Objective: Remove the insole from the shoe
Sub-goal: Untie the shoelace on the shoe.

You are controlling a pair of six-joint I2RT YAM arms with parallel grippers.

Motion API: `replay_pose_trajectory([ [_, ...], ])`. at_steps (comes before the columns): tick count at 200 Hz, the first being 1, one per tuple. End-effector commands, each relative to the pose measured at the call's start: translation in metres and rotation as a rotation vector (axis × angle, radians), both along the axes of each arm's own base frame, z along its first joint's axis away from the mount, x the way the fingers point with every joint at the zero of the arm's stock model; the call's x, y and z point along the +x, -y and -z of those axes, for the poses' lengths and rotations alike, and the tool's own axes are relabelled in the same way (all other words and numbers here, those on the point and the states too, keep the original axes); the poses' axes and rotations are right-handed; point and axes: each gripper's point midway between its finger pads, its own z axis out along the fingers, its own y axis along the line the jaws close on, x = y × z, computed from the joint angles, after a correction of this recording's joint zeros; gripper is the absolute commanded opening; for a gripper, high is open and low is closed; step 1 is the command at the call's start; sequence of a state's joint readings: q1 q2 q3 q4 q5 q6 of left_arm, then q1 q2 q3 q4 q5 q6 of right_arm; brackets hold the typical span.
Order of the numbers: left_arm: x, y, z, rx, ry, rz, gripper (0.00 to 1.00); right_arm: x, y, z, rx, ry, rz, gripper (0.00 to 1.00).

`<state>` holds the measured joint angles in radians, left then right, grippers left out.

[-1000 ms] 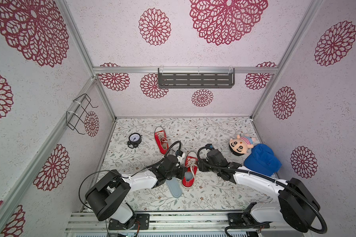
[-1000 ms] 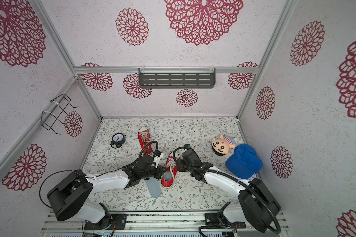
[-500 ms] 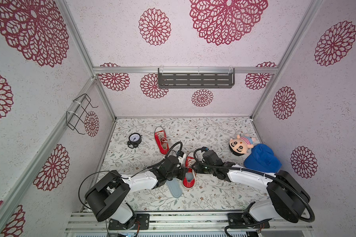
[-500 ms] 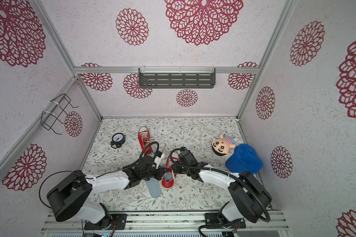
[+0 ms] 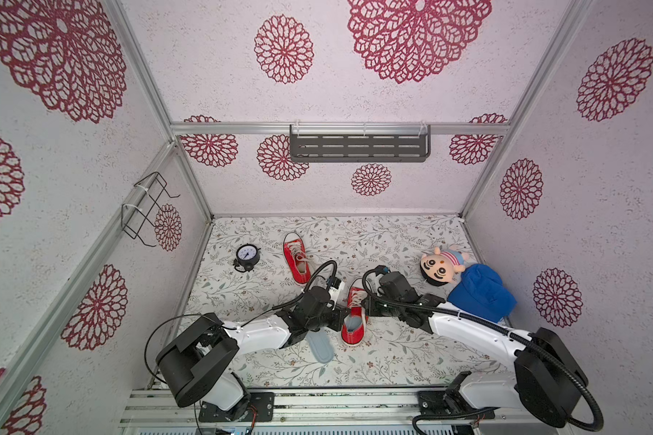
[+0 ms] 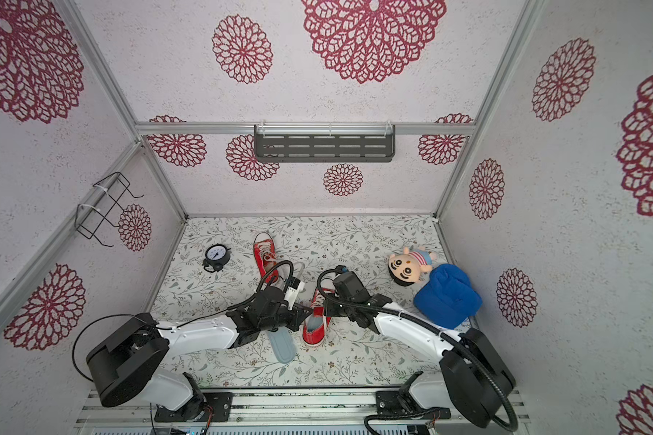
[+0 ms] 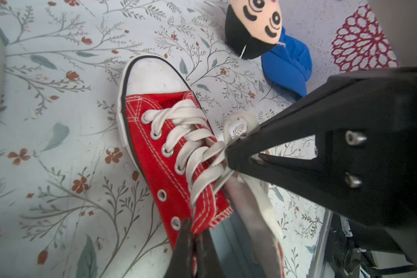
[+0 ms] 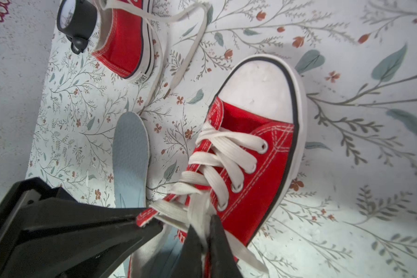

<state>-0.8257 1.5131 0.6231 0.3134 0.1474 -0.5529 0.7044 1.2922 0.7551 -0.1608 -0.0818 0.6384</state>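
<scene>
- Insole [image 5: 351, 324] lies inside the near red shoe [image 5: 355, 339], a grey-blue strip showing in the mouth between the two grippers' tips. It is not yet lifted.
- Left gripper [image 7: 193, 231] is clenched on the red canvas edge of the shoe, at the top eyelet on its own side.
- Right gripper [image 8: 206, 233] is pinched on the white laces [image 8: 222, 154] where they gather above the tongue, just across the mouth from the left gripper.
- The step in hand looks like spreading the mouth. Draw the two grips apart evenly and low, so the sole rests flat on the tabletop [image 5: 393, 244] and the shoe does not roll toward either gripper.
- Laces are soft and will stretch or slide through the eyelets before the canvas moves. Pull slowly; if only lace comes, regrip on the tongue itself.
- Holding the canvas firmly with the left gripper lets the right one let go and reach for the insole's heel end, which lies on the robot's side of both tips.
- Take that heel edge thinly and peel it up and back. A straight pull may drag the whole shoe.
- Another insole, loose [image 5: 322, 348], lies flat just beside the left gripper, away from the shoe. A second shoe [image 5: 296, 260] sits beyond that gripper. Leave both alone.
</scene>
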Motion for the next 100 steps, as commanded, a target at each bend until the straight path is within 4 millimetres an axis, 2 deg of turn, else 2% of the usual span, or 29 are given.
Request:
replay_pose_trajectory([
  [1,0.008,-0.010,-0.005,0.010,0.016,-0.059,0.00,0.018,0.042,-0.003,-0.120,0.053,0.105,0.12],
  [16,0.008,-0.009,-0.005,0.008,0.014,-0.054,0.00,0.018,0.041,0.001,-0.117,0.041,0.094,0.13],
  [40,0.006,-0.007,-0.006,0.001,0.014,-0.042,0.00,0.018,0.027,0.001,-0.011,0.041,0.060,0.26],
  [59,0.005,-0.004,-0.005,-0.006,0.007,-0.025,0.00,0.019,0.016,0.004,0.057,0.025,0.040,0.25],
  [78,0.004,-0.004,-0.005,-0.008,0.004,-0.024,0.00,0.020,0.018,0.015,0.018,-0.004,0.049,0.24],
  [91,0.003,-0.004,-0.007,-0.013,0.006,-0.025,0.00,0.022,0.015,0.013,0.033,-0.005,0.042,0.26],
  [100,0.002,-0.003,-0.007,-0.018,0.007,-0.022,0.00,0.021,0.008,0.008,0.082,-0.002,0.029,0.32],
])
